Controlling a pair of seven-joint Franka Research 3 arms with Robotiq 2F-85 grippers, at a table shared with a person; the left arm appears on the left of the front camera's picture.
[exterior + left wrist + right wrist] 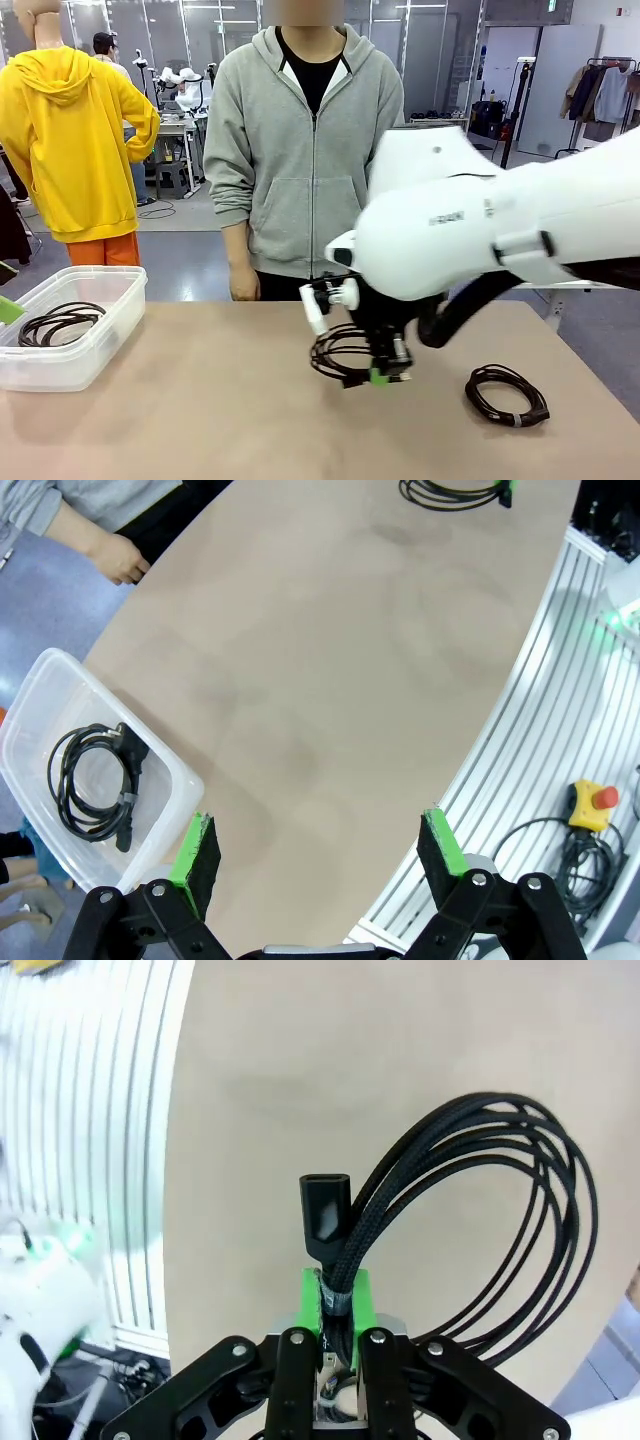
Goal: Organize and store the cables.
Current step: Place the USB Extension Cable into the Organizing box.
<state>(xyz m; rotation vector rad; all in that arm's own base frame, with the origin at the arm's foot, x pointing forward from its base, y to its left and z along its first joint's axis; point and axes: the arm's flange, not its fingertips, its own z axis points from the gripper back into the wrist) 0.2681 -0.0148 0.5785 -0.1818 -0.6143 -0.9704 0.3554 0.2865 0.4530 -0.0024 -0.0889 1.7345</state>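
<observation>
My right gripper (388, 374) (337, 1305) is shut on a coiled black cable (340, 354) (500, 1210) near the middle of the table; the coil hangs to one side of the fingers and its plug end (326, 1206) sticks up between them. A second coiled cable (506, 394) lies on the table at the right. A third coil (60, 322) (95, 785) rests inside the clear plastic bin (95, 345) (170, 770) at the table's left. My left gripper (315, 855) hovers open above the table's near edge, beside the bin, with nothing between its fingers.
A person in a grey hoodie (300, 150) stands at the far side, one hand (243, 282) (120, 560) at the table's edge. Aluminium rails (540, 740) and a yellow stop button (590, 802) lie off the near side of the table.
</observation>
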